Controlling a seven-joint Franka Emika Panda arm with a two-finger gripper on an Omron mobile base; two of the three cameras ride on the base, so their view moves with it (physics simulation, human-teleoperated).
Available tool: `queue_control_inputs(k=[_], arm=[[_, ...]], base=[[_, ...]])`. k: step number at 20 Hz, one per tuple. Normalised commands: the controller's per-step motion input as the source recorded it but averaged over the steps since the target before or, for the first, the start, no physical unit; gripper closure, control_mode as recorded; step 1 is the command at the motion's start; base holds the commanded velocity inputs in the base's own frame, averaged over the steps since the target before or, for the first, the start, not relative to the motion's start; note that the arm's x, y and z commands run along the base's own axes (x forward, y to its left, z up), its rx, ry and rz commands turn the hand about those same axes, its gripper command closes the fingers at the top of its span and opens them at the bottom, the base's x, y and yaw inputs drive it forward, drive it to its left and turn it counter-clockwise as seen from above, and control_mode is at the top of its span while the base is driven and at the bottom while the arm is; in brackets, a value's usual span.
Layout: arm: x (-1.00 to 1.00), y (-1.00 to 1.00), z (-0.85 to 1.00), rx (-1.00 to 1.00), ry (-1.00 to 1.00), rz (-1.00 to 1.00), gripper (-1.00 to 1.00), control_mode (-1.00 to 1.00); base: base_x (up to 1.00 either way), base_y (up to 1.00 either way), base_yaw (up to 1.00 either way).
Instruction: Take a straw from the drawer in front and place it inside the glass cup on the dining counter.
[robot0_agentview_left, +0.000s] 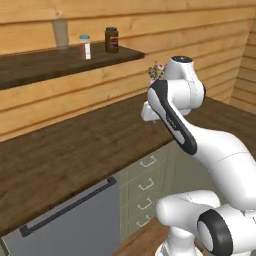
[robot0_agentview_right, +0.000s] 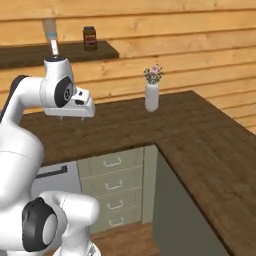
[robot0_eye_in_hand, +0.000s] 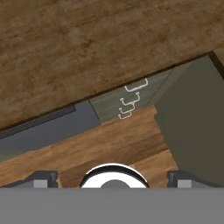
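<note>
While the gripper (robot0_eye_in_hand: 112, 175) hangs above the dark wood counter (robot0_agentview_left: 75, 150) with its jaws wide apart and nothing between them, the green drawers (robot0_eye_in_hand: 127, 101) sit shut below it, in front. A white vase (robot0_agentview_right: 151, 96) stands beyond.

Bench (robot0_agentview_left: 75, 150): broad bare plank surface beneath the raised pincer (robot0_eye_in_hand: 112, 178), jaws spread wide, nothing near them. White vase with pink flowers (robot0_agentview_right: 152, 95) stands at the back by the wall, well apart. Wall shelf (robot0_agentview_left: 60, 62) overhead carries two jars and a tumbler. Drawer stack (robot0_agentview_right: 112, 187) below the bench edge, all fronts shut.
</note>
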Motion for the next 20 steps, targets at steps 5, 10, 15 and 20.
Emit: queue_control_inputs(k=[5,10,15,20], arm=[[0.00,0.00,0.00,0.00,0.00,0.00,-1.00,1.00],[0.00,0.00,0.00,0.00,0.00,0.00,-1.00,1.00],[0.00,0.00,0.00,0.00,0.00,0.00,-1.00,1.00],[0.00,0.00,0.00,0.00,0.00,0.00,-1.00,1.00]], base=[[0.00,0.65,-0.66],[0.00,0.68,-0.57],[0.00,0.67,-0.48],[0.00,0.54,-0.43]])
